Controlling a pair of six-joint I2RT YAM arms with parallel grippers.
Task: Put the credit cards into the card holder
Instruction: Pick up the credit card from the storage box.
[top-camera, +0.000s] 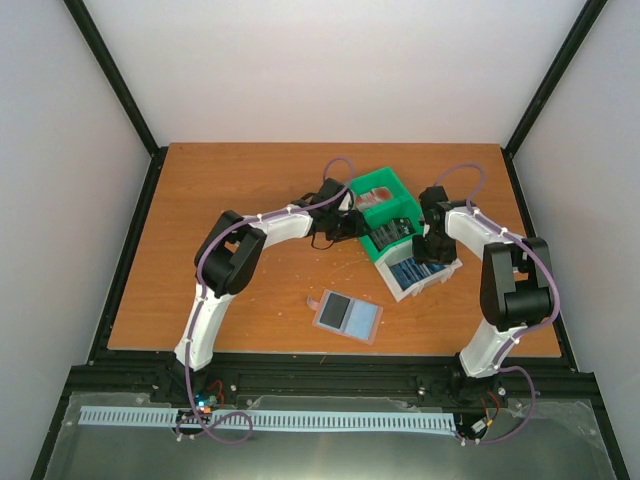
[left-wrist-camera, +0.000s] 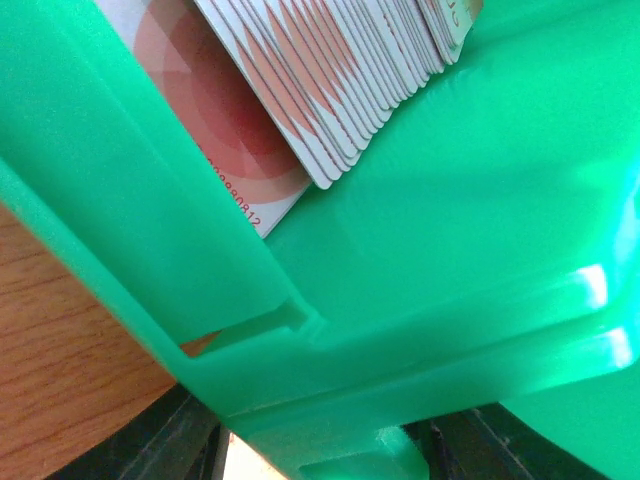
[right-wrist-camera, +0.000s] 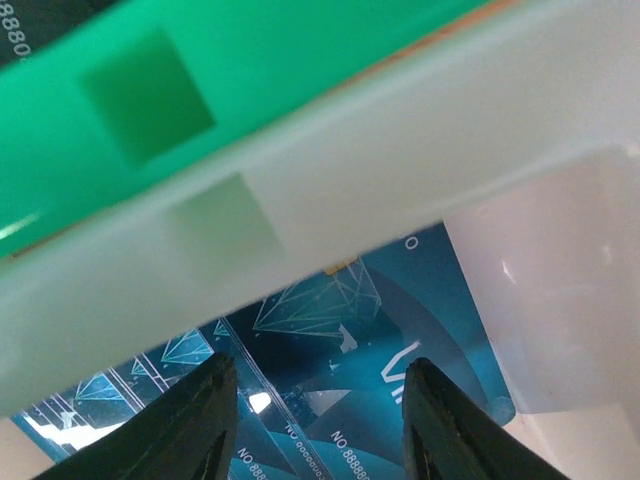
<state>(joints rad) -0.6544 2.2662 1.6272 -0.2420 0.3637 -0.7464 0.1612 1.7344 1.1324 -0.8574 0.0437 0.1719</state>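
The card holder (top-camera: 348, 317) lies open and flat on the table, grey-blue inside up, in front of both arms. Red-and-white credit cards (left-wrist-camera: 330, 90) stand stacked in the tray's green part (left-wrist-camera: 480, 200). My left gripper (top-camera: 345, 222) is at that part's left side; its dark fingers (left-wrist-camera: 190, 440) flank the green wall, which fills the gap between them. Blue credit cards (right-wrist-camera: 400, 330) lie in the tray's white part (right-wrist-camera: 400, 160). My right gripper (right-wrist-camera: 320, 420) hangs open just above them, nothing between its fingers.
The green-and-white compartment tray (top-camera: 385, 183) sits right of the table's centre, with dark cards (top-camera: 395, 232) in its middle section. Black frame posts and pale walls enclose the wooden table (top-camera: 230, 180).
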